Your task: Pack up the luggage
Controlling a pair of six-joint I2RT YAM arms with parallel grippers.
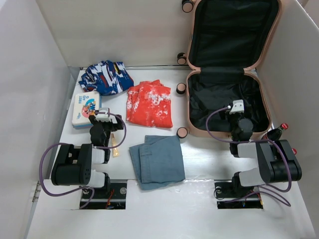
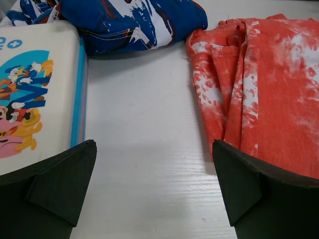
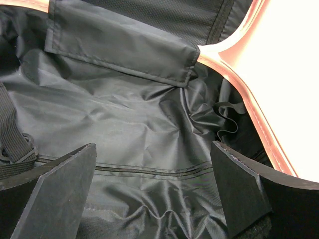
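The luggage (image 1: 189, 107), a peach-pink hard-shell suitcase, lies open at the back right with its lid standing against the back wall. Its black lining (image 3: 129, 124) shows nothing lying on it. My right gripper (image 1: 236, 108) hovers over the near part of the suitcase base, open (image 3: 154, 191) and holding nothing. My left gripper (image 1: 102, 115) is open (image 2: 154, 189) low over bare table. It sits between a white cartoon-printed box (image 2: 35, 94) on its left and a folded orange tie-dye garment (image 2: 269, 94) on its right.
A crumpled blue patterned garment (image 1: 105, 77) lies at the back left beyond the box (image 1: 85, 110). Folded denim (image 1: 157, 162) rests near the front centre. A small yellow-orange item (image 1: 115, 144) lies by the left arm. White walls enclose the table. A red-capped object (image 1: 283, 126) stands right of the suitcase.
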